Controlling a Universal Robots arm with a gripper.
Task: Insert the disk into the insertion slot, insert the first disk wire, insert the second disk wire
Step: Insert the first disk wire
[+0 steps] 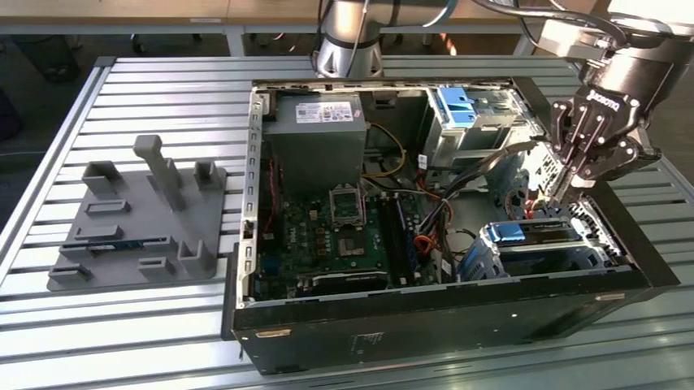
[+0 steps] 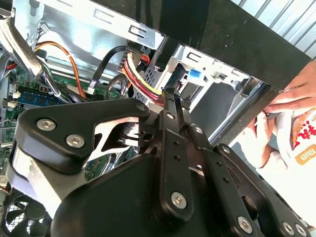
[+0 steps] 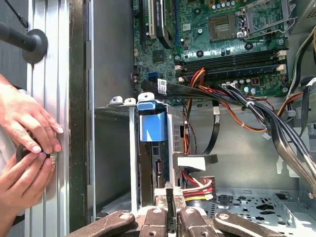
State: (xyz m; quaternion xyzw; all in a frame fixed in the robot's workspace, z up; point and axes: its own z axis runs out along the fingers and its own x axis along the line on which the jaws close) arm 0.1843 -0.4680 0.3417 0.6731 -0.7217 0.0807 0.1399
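Exterior high; wrist views near disk (image 3: 150, 126)

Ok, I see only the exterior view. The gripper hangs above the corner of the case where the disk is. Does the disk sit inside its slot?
Observer: Yes. In the first wrist view the disk stands edge-on inside the insertion slot, its blue frame at the cage's open end.
Operator: What lies before the gripper?
Observer: The gripper, fingers close together, points at a bundle of red, yellow and black wires next to the cage.
Operator: Is anybody close by?
Observer: Yes. A person's hands rest on the slatted table, just outside the case wall.
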